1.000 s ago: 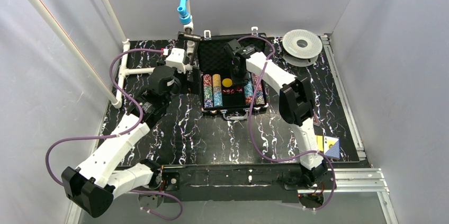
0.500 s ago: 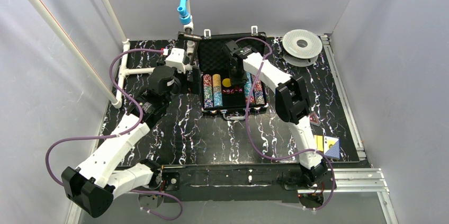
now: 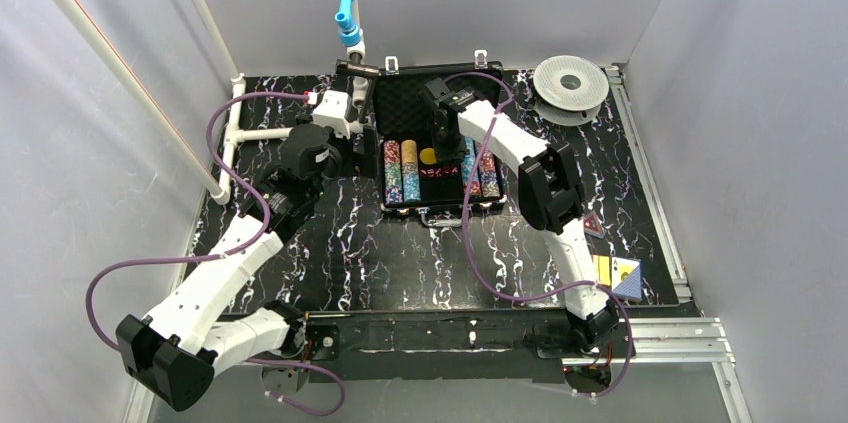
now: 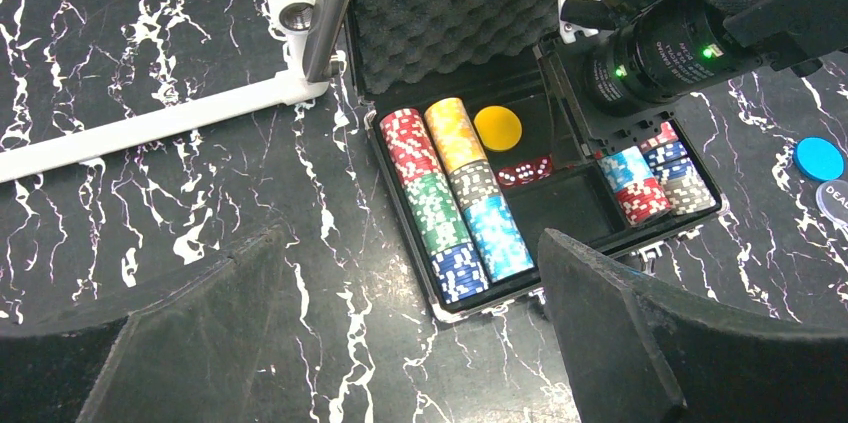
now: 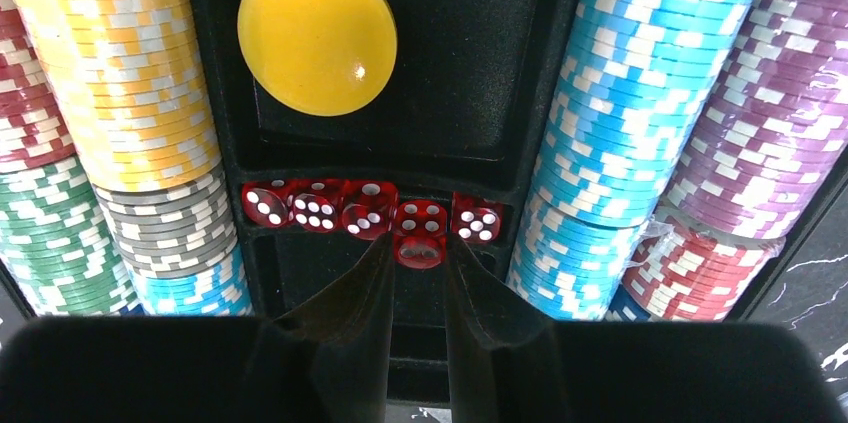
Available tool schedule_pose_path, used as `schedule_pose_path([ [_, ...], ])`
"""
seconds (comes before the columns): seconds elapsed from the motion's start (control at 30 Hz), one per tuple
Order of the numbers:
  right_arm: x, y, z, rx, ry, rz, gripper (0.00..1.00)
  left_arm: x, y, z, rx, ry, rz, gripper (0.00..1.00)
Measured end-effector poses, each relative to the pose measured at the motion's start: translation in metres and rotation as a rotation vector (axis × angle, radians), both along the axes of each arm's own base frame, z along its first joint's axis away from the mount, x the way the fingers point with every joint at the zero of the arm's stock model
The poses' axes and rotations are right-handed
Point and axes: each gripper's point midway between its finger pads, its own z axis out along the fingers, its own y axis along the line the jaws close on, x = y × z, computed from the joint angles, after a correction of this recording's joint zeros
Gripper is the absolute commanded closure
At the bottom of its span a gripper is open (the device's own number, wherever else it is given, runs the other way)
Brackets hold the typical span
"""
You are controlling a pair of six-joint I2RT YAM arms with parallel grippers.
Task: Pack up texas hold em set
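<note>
The black case (image 3: 440, 211) lies open at the back of the table, its foam lid (image 4: 440, 3) raised. Rows of poker chips (image 5: 130, 73) fill the left and right (image 5: 640, 93) slots. A yellow disc (image 5: 317, 33) lies in the middle compartment. Below it sits a row of red dice (image 5: 320, 205). My right gripper (image 5: 418, 243) reaches down into the case (image 3: 443, 148) and is shut on one red die (image 5: 419, 251) in that row. My left gripper (image 4: 408, 243) is open and holds nothing, hovering left of the case (image 3: 366, 151).
A blue disc (image 4: 819, 158) and a pale dealer disc (image 4: 835, 198) lie on the table right of the case. The round grey spool (image 3: 571, 86) stands back right. White pipe frame (image 4: 160, 123) runs along the left. Coloured cards (image 3: 620, 273) lie near the right arm's base.
The right arm's elbow has swung a little to the left, and its gripper has stayed over the dice row. The left arm has not moved.
</note>
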Motion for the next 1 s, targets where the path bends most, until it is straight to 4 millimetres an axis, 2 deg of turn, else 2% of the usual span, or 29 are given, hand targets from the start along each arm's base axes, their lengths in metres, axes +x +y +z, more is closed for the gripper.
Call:
schedule_pose_path([
  [0.87, 0.001, -0.002, -0.012, -0.022, 0.018, 0.051, 0.99, 0.0, 0.0, 0.0, 0.0, 0.0, 0.001, 0.01],
  [1.0, 0.0, -0.002, -0.012, -0.024, 0.024, 0.051, 0.86, 0.0, 0.0, 0.0, 0.0, 0.0, 0.001, 0.0],
])
